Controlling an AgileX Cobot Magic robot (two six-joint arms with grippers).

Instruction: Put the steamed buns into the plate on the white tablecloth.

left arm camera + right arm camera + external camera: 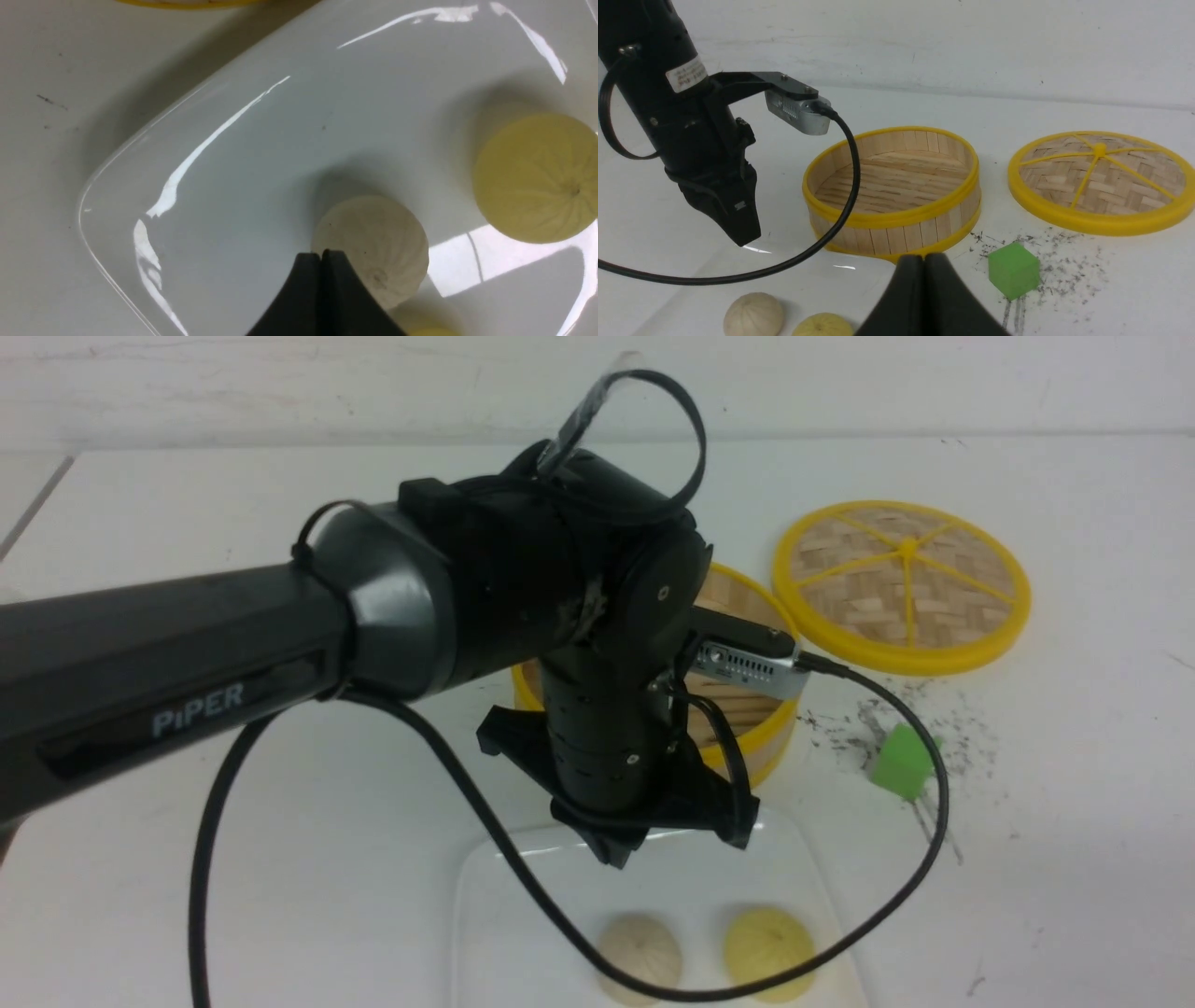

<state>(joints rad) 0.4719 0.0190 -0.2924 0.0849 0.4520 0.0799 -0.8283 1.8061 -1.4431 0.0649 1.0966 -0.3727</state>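
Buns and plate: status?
Left jaws shut, empty, above the plate. Right jaws shut, empty. Beige bun and yellow bun both on the plate; steamer empty. Left arm's cable loops over the plate.

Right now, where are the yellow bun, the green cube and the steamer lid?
yellow bun (764, 945), front view, pleated top.
green cube (1008, 280), right wrist view, side face.
steamer lid (936, 590), front view, woven panel.
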